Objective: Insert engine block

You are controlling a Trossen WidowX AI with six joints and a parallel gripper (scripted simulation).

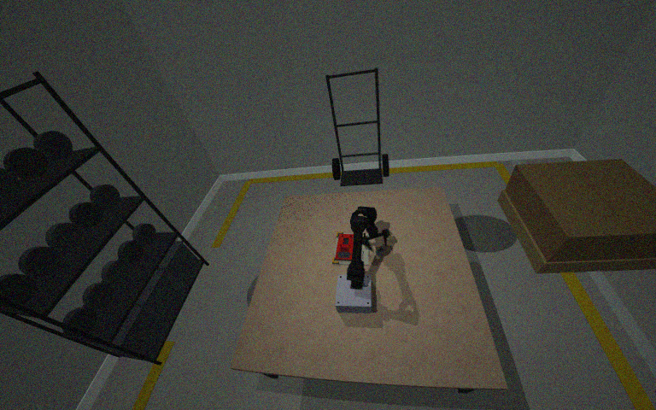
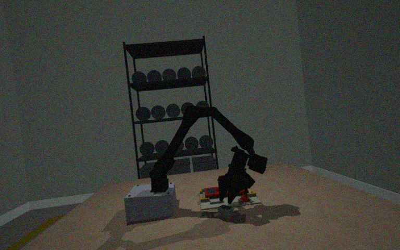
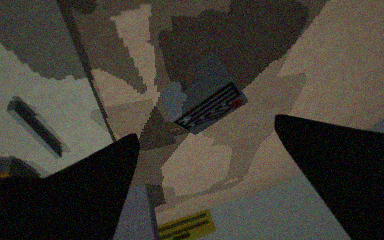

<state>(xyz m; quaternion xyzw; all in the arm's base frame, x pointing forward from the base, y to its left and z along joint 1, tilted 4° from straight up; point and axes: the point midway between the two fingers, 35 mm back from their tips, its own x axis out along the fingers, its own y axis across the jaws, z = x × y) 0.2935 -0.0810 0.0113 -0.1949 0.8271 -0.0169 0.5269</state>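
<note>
The grey engine block (image 2: 225, 211) (image 3: 207, 100) is on the wooden table, outside the white plate's near edge. The wrist view shows its dark striped face with a red spot; its slot is not clear. The red car body (image 1: 344, 246) (image 2: 211, 192) is at the plate's far side; its opening and rib cannot be made out. My gripper (image 2: 226, 201) (image 3: 205, 130) is open and empty, pointing down above the block. The block shows between and beyond the fingers in the wrist view. In the top view the arm hides the block.
The white plate (image 2: 205, 205) (image 3: 75, 112) lies beside the block, with small yellow parts at its corners and a red part (image 2: 244, 198) near the gripper. The pale arm base (image 1: 354, 301) (image 2: 150, 206) stands on the table (image 1: 300, 333) (image 2: 309, 229).
</note>
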